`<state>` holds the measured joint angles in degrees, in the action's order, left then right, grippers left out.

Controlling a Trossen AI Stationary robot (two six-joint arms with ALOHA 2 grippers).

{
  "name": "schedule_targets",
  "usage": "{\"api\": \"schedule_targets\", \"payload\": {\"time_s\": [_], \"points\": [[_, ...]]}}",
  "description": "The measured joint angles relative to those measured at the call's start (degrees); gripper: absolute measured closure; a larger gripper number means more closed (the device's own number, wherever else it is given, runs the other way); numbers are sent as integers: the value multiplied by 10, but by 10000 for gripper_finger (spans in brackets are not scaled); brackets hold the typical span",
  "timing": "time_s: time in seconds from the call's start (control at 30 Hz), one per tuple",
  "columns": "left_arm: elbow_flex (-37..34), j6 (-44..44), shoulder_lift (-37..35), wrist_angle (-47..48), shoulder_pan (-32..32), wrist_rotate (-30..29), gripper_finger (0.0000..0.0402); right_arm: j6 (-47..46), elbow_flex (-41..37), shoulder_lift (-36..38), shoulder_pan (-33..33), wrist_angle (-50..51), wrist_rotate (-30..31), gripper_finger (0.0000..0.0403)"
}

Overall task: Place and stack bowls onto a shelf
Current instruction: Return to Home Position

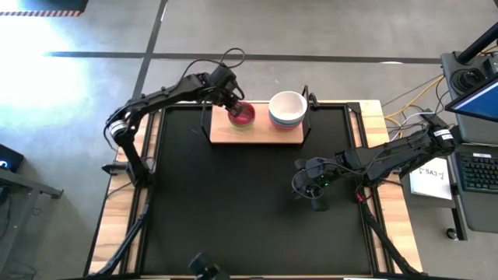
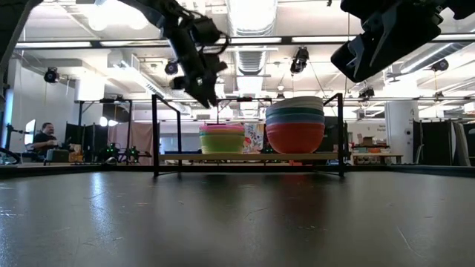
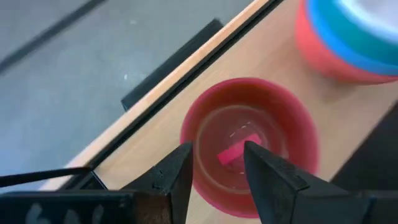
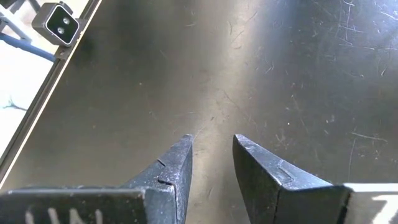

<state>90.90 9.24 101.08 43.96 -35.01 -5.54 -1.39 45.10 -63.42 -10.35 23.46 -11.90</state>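
The wooden shelf point(image 1: 264, 134) stands at the mat's far edge. On its left part sits a stack of bowls with the magenta bowl point(image 3: 249, 143) on top and yellow and green ones under it point(image 2: 223, 141). On its right part is a taller stack point(image 2: 295, 124): white on top point(image 1: 287, 106), then bluish bowls, with the red bowl at the bottom. My left gripper point(image 3: 217, 149) hovers open just above the magenta bowl point(image 1: 242, 115) and touches nothing. My right gripper point(image 4: 212, 140) is open and empty over the mat point(image 1: 315, 194).
The black mat point(image 1: 233, 202) covers most of the table. The shelf's thin black uprights point(image 2: 155, 133) stand at its ends. Cables and a monitor lie beyond the table's right edge point(image 1: 475, 117). A person sits far off in the room point(image 2: 46, 141).
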Motion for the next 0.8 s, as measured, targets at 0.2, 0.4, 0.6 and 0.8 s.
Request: {"api": "schedule_targets", "payload": {"time_s": [0.2,0.4,0.6,0.8], "points": [[-8,-10,-45,0,36,-20,275,0,0,0,0,0,0,298],[-53,1,-106,-31,109,-55,275,0,0,0,0,0,0,298],[-174,25,-185,-160,216,-101,275,0,0,0,0,0,0,298],[-318,48,-235,-391,308,-105,275,-1,0,0,0,-2,0,298]]}}
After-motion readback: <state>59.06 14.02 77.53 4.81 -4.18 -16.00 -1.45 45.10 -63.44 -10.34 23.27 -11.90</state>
